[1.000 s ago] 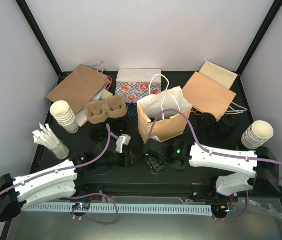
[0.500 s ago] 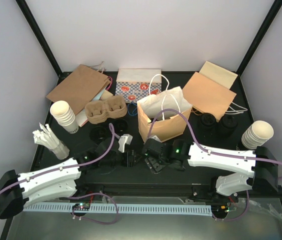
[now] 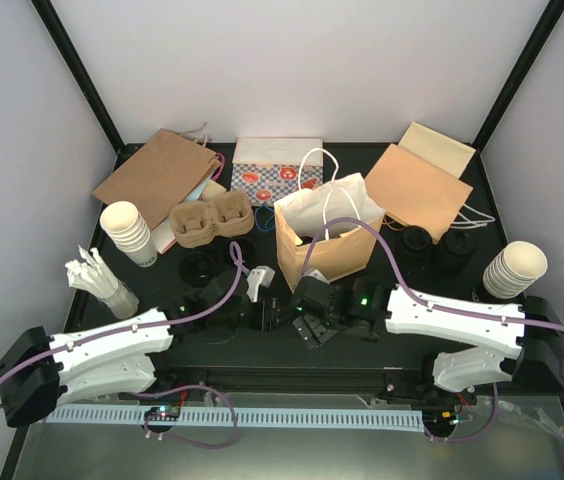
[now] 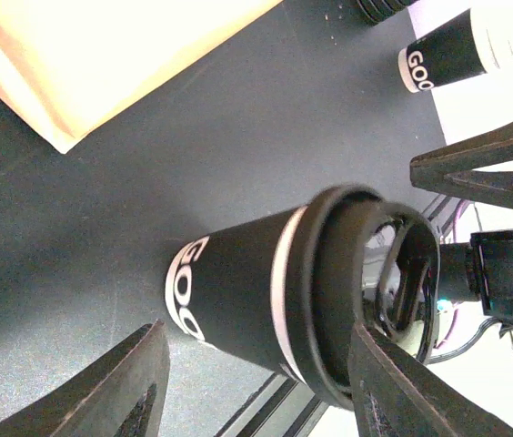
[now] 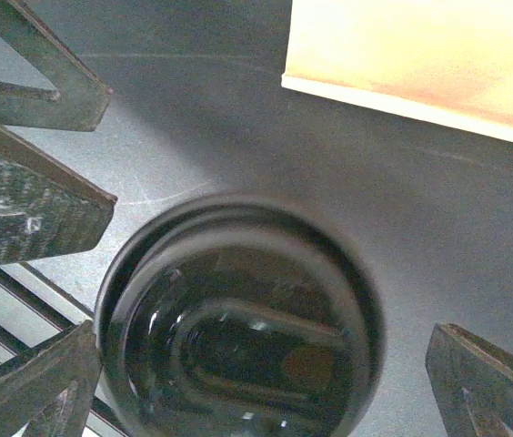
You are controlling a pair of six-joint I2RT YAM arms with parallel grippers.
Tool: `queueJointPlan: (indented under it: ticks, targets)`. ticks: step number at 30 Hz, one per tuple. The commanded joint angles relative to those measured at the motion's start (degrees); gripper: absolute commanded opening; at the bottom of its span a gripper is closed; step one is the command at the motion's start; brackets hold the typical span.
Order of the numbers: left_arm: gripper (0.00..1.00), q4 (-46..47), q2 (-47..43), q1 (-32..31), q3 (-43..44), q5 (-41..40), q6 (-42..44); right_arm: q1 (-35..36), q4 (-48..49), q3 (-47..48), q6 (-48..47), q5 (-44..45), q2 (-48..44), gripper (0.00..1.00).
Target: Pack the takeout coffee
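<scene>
A takeout coffee cup (image 4: 238, 291), black with a black lid and white lettering, stands on the black table (image 4: 193, 155) just in front of the open brown paper bag (image 3: 327, 245). My left gripper (image 4: 256, 332) is open with a finger on each side of the cup. One finger (image 4: 393, 391) is at the lid; the other is apart from the cup. My right gripper (image 5: 264, 332) is open above the same cup, straddling its lid (image 5: 238, 319). In the top view both grippers, left (image 3: 270, 315) and right (image 3: 307, 322), meet there and hide the cup.
Stacks of black lids stand at the right (image 3: 417, 245) (image 3: 454, 250) and left (image 3: 200, 268). Brown pulp carriers (image 3: 212, 220), cream cup stacks (image 3: 127, 232) (image 3: 514, 268), flat paper bags (image 3: 157, 175) (image 3: 417, 185), a patterned box (image 3: 277, 175) and white sticks (image 3: 97, 275) ring the table.
My left gripper has moved right, closing in on the cup from the left. My right gripper has shifted slightly right and stays over the cup.
</scene>
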Motion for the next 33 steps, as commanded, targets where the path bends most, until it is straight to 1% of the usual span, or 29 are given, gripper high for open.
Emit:
queueJointPlan:
  ticks: [1, 9, 13, 14, 16, 20, 25, 31, 33]
  targets:
    - [0.56, -1.16, -1.42, -0.18, 3.31, -0.98, 1.92, -0.29, -1.36, 2.13, -0.69, 2.18, -2.38, 1.0]
    - [0.58, -4.03, -1.98, -0.17, 4.65, -2.3, 4.48, -0.47, -1.09, 3.39, -0.17, 2.96, -2.98, 1.0]
    - [0.64, -7.06, -2.15, -0.47, 5.97, -2.95, 7.23, -2.41, -0.56, 3.37, 0.26, 2.41, -4.76, 1.0]
    - [0.67, -7.62, -2.14, -0.71, 6.57, -2.92, 7.97, -3.51, -0.25, 3.07, 0.32, 1.82, -5.48, 1.0]
    - [0.78, -9.55, -2.18, -1.65, 8.07, -3.83, 9.34, -5.99, 0.76, 1.62, 0.49, 0.16, -7.44, 1.0]
    - [0.98, -14.95, -2.02, -5.98, 11.99, -11.65, 11.52, -10.99, 3.57, -1.86, 0.59, -4.34, -12.61, 1.0]
    - [0.99, -20.2, 0.2, -10.59, 17.35, -17.11, 14.27, -17.96, 7.09, -8.83, 2.52, -9.56, -20.8, 1.0]
    - [0.99, -26.9, 7.52, -15.29, 25.99, -20.51, 18.26, -22.93, 12.72, -18.7, 4.74, -14.3, -30.37, 1.0]
    - [0.99, -29.1, 10.46, -16.16, 28.84, -20.79, 19.34, -25.08, 14.12, -20.93, 5.88, -18.32, -31.45, 0.95]
